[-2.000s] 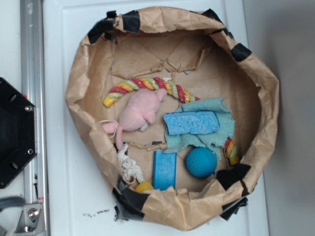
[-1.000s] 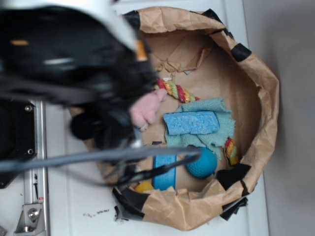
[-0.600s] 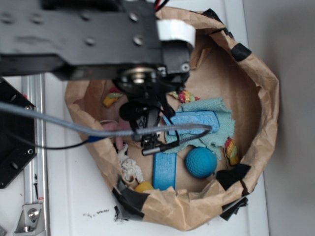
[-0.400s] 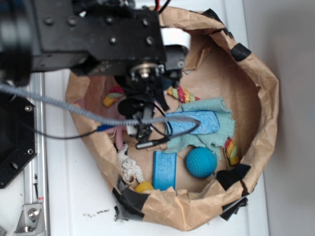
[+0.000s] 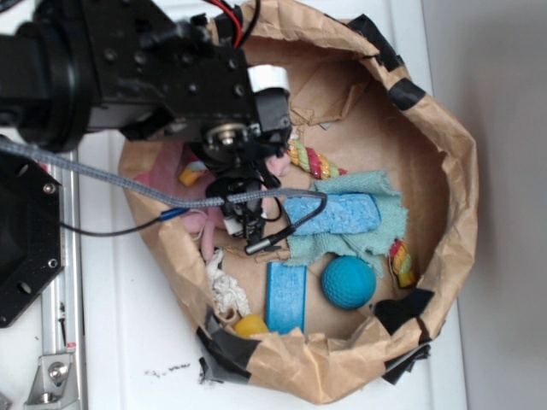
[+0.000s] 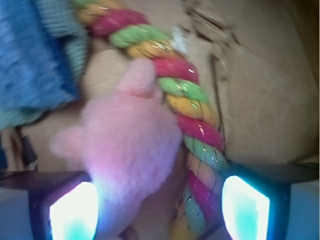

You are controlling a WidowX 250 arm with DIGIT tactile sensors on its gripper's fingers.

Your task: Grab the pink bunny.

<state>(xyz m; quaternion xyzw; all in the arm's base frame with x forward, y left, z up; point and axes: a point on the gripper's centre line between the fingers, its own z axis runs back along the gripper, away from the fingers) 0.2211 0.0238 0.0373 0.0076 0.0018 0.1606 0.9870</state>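
The pink bunny fills the middle of the wrist view, pale and fluffy, lying on the brown paper against the pink-yellow-green rope toy. My gripper is open, its fingers standing either side of the bunny's body and the rope, not closed on either. From the exterior view the black arm covers most of the bunny; pink parts poke out to the left, right and below. The gripper hangs down inside the bag there, fingertips hidden.
A crumpled brown paper bag walls everything in. Inside lie a blue sponge on a teal cloth, a blue ball, a blue block, a white knotted rope and a yellow piece.
The arm swung in from the left over the bag and came down over the bunny, hiding most of it from above. The bag's rim has shifted slightly.
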